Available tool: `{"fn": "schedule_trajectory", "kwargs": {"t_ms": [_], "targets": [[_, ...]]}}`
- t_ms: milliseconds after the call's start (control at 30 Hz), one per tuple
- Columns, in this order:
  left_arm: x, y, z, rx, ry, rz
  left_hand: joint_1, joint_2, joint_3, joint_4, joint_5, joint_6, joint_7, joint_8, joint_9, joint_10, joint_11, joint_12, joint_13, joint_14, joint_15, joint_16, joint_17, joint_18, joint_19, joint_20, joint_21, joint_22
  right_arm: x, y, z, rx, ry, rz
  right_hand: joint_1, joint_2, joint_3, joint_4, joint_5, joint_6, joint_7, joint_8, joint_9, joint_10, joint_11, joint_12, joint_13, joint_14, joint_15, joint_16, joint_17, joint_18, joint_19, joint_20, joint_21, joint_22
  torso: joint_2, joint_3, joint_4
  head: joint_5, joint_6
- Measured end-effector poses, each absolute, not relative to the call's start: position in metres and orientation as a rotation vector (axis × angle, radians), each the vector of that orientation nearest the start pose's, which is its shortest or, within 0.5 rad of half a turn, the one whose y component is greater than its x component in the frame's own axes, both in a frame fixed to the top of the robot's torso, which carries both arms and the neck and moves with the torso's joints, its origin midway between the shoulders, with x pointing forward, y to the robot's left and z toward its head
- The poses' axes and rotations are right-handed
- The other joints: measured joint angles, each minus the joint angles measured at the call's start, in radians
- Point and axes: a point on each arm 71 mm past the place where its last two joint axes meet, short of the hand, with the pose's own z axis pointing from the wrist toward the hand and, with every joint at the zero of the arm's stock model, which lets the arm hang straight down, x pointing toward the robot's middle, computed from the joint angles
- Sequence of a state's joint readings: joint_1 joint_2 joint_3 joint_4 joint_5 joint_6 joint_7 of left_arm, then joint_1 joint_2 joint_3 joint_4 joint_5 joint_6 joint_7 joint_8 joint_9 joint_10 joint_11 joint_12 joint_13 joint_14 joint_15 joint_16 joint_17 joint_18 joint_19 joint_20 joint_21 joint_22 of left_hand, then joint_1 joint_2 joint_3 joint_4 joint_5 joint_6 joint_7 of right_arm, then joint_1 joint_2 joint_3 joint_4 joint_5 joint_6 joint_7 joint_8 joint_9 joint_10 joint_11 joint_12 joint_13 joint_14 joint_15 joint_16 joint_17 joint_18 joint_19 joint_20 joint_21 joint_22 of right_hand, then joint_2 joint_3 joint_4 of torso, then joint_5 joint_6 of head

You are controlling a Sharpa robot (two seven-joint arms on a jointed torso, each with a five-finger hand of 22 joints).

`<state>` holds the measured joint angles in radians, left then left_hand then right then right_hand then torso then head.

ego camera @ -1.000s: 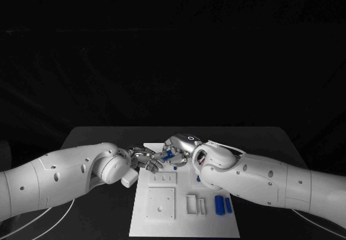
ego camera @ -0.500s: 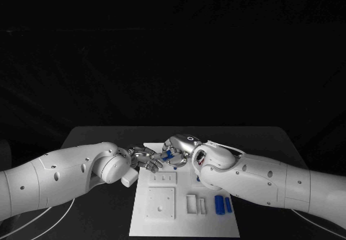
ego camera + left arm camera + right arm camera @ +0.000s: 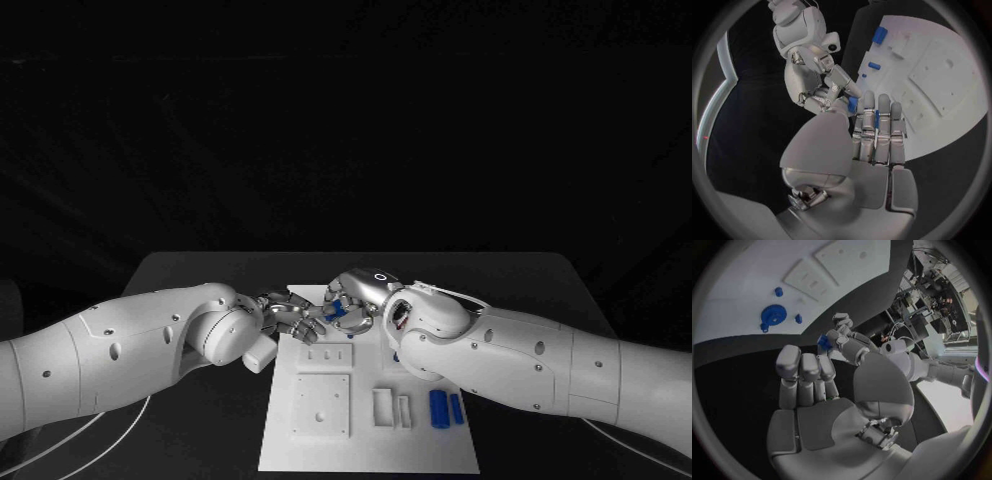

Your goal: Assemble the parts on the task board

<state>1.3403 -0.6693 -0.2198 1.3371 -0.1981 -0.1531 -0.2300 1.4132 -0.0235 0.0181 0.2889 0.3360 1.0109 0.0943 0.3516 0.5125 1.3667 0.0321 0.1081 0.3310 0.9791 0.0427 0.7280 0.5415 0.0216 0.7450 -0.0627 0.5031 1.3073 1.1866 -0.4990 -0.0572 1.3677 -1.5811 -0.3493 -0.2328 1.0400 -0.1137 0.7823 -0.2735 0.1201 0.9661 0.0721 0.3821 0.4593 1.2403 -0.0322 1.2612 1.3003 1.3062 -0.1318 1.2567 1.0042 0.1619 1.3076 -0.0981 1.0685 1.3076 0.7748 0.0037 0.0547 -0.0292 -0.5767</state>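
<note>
In the head view we see the left hand (image 3: 293, 320) and the right hand (image 3: 356, 293) meeting fingertip to fingertip over the far end of the task board (image 3: 368, 440), which lies on the black worktop (image 3: 188, 275). A small blue part (image 3: 335, 311) sits between the two hands, and two blue cylinders (image 3: 446, 409) lie side by side near the board's right edge, well apart from the hands. From the left wrist view we look past the left hand (image 3: 873, 135), its fingers stretched out together toward the board (image 3: 942, 85); the blue part (image 3: 852, 104) shows at their tips, where the right hand (image 3: 820, 82) reaches in and touches it, and three more blue pieces (image 3: 877, 35) lie on the board beyond. We cannot tell whether the left hand itself grips the part. In the right wrist view the right hand (image 3: 811, 375) has most of its fingers curled in, while its thumb and the left hand's fingertips (image 3: 842, 337) close around the blue part (image 3: 824, 342); we cannot tell which hand carries it. On the board (image 3: 748, 285) a blue gear (image 3: 772, 316) lies with two small blue pieces (image 3: 778, 291) just beside it.
</note>
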Motion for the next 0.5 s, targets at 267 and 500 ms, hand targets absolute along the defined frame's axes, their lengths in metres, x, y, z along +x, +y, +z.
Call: {"fn": "schedule_trajectory", "kwargs": {"t_ms": [267, 500], "targets": [[0.5118, 0.1763, -0.2197, -1.024, 2.149, -1.017, 0.0, 0.0, -0.002, 0.002, 0.001, 0.0, 0.0, 0.0, 0.001, 0.0, 0.0, 0.0, 0.001, 0.0, 0.0, 0.0, -0.001, 0.0, 0.0, 0.0, 0.0, 0.0, 0.4935, -0.0685, -0.1977, -0.27, 1.615, 0.676, 0.0, 0.0, 0.002, 0.002, 0.0, 0.0, 0.0, 0.0, 0.0, 0.0, 0.0, 0.0, 0.0, 0.0, 0.0, 0.0, 0.0, 0.0, 0.0, 0.0, 0.0, 0.0, 0.0, 0.0, -0.0001, 0.0, -0.001], [0.5118, 0.176, -0.2196, -1.023, 2.15, -1.019, 0.054, 0.037, 0.001, -0.01, 0.019, -0.001, 0.001, -0.004, 0.002, 0.004, -0.001, 0.0, 0.004, 0.0, 0.0, 0.004, -0.001, -0.001, -0.005, 0.002, 0.0, 0.0, 0.4936, -0.0688, -0.1985, -0.27, 1.619, 0.674, 0.002, -0.002, 0.002, 0.002, 0.0, 0.0, 0.0, -0.003, 0.0, 0.0, 0.0, 0.0, 0.0, 0.001, 0.002, 0.0, 0.0, 0.0, 0.002, 0.002, 0.0, 0.0, 0.0, -0.0003, 0.0, 0.0, -0.003]]}}
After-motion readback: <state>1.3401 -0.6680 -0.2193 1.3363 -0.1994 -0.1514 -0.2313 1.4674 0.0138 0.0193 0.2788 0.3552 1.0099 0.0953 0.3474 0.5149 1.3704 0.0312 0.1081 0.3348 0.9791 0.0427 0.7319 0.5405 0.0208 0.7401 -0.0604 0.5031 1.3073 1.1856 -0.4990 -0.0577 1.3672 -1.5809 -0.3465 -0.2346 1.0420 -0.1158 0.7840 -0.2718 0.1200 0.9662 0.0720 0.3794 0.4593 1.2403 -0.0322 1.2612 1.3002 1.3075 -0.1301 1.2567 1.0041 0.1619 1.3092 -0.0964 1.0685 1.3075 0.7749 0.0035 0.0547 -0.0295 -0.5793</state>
